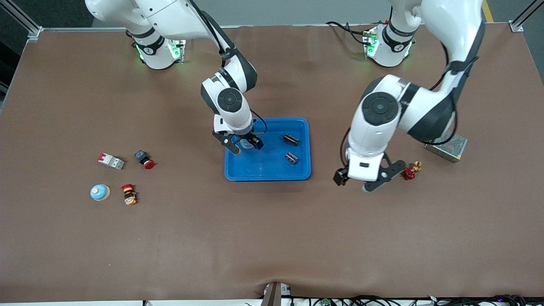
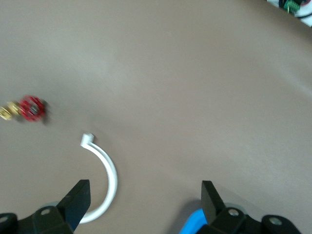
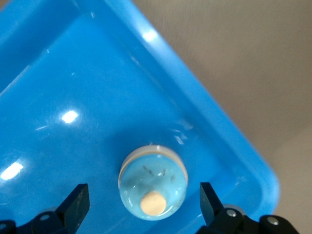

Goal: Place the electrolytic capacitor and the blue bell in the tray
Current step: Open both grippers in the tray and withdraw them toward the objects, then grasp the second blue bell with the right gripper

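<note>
The shallow bright-blue rectangular plastic tray point(image 1: 267, 170) lies on the brown tabletop point(image 1: 272, 238), between the two arms. The right gripper point(image 1: 243, 143) hangs over the corner of the tray toward the right arm's end, and its jaws stand apart. Between them, on the tray floor, sits a small light-blue dome-shaped bell with a cream button point(image 3: 153, 183); the jaws do not touch it. Two small dark cylindrical capacitors point(image 1: 291, 140) point(image 1: 291, 158) lie in the tray toward the left arm's end. The left gripper point(image 1: 369, 177) is high over the tabletop beside the tray, jaws apart and empty, near a small red and brass valve part point(image 1: 411, 171). A second light-blue bell point(image 1: 100, 192) stands toward the right arm's end.
</note>
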Robot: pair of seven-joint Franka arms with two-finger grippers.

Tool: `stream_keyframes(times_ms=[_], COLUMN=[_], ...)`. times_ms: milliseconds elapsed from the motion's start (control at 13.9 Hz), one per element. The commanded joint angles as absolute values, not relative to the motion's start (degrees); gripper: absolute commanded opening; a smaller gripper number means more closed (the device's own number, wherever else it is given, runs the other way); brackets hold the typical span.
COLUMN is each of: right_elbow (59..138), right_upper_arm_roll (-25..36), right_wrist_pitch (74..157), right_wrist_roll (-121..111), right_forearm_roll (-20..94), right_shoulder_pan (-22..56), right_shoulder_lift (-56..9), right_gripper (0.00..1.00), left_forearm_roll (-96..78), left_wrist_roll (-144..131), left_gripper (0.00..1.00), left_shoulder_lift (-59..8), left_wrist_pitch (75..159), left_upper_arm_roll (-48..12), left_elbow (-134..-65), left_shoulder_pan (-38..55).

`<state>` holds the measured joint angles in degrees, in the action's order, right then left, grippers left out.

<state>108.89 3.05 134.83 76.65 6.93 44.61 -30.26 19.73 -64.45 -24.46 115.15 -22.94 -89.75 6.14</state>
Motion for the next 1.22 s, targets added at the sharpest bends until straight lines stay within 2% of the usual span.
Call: stream_keyframes(times_ms=[0,359,790,1149], right_elbow=[103.55,102.92,102.83,102.83], right_upper_arm_roll=[3.16,4.13,5.27,5.27], right_wrist_pitch=[124.4,120.67,121.55,124.35], right_wrist_roll=[69.03,44.96,29.72,15.59], right_forearm_roll=[4.92,4.31,-2.89,-4.92], right_shoulder_pan=[40.45,28.24,15.49,5.2], right_shoulder_lift=[-29.1,-25.23,-25.4,-25.66], right_gripper=[1.0,1.0,1.0,1.0], left_forearm_roll=[18.02,16.7,13.46,10.47], left_wrist_roll=[-56.71,-44.41,-34.21,-27.26], left_gripper=[1.0,1.0,1.0,1.0], left_shoulder_lift=[-20.66,-18.81,-17.4,-15.03], left_wrist_pitch=[112.16,104.43,99.07,96.51], left_upper_arm_roll=[-23.47,-23.2,-23.47,-23.64], left_elbow=[-90.7,-85.88,-80.08,-79.72], left_shoulder_pan=[3.17,-1.22,-8.25,-11.77])
